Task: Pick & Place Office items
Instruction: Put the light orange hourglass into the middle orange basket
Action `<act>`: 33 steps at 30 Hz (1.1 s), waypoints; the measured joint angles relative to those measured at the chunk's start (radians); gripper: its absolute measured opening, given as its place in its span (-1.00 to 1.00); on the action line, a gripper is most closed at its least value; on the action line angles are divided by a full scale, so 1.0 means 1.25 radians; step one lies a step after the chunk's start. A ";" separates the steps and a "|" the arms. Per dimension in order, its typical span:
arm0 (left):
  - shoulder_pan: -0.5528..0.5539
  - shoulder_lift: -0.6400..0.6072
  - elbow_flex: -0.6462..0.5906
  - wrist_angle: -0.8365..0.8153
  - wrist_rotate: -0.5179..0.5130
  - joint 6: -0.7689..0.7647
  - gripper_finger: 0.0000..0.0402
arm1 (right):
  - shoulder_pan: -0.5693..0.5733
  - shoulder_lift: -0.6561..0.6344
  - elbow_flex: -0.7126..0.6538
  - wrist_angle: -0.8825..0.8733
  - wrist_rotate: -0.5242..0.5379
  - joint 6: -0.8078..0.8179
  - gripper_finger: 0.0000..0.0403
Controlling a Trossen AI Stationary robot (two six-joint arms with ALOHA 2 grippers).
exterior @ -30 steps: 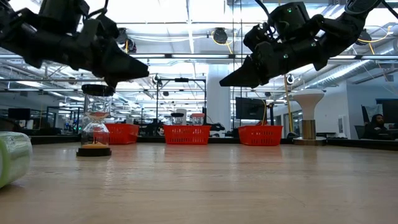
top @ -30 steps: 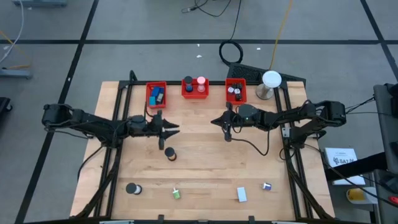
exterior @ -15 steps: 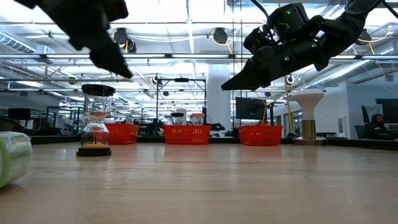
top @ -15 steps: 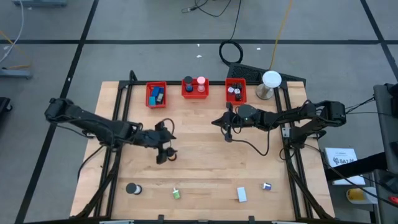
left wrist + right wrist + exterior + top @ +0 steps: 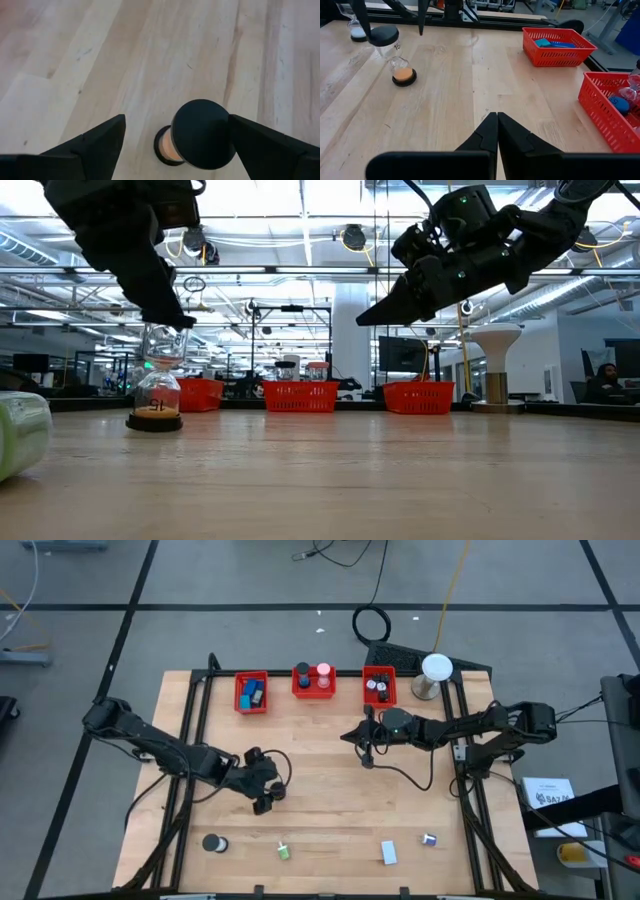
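Left gripper (image 5: pixel 175 132) is spread wide around the hourglass (image 5: pixel 197 134) — nothing is held.

The hourglass (image 5: pixel 157 385) is seen standing on the wooden table (image 5: pixel 330 805), left of centre, slightly tilted in the low view, its black top cap lying between the two open fingers (image 5: pixel 95 142) without visible contact. The right gripper (image 5: pixel 497 131) is held above the table's middle, jaws pressed together and empty. Three red bins (image 5: pixel 251 693) are lined along the far edge — small items are stored inside them. Other small items, among them a second hourglass (image 5: pixel 212 843) and a green bit (image 5: pixel 284 852), are scattered along the near edge.
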 joint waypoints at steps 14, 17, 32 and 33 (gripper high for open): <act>0.007 0.004 -0.002 -0.017 0.001 0.020 0.76 | 0.000 0.000 0.000 0.001 0.000 0.000 -1.00; 0.013 -0.014 -0.002 -0.027 0.001 0.048 0.76 | 0.000 0.000 0.000 0.001 0.000 0.000 -1.00; 0.067 0.020 -0.002 -0.341 -0.023 0.530 0.76 | 0.000 0.000 0.000 0.001 0.000 0.000 -1.00; 0.071 0.034 -0.002 -0.349 -0.025 0.558 0.76 | 0.000 0.000 0.000 0.001 -0.001 0.000 -1.00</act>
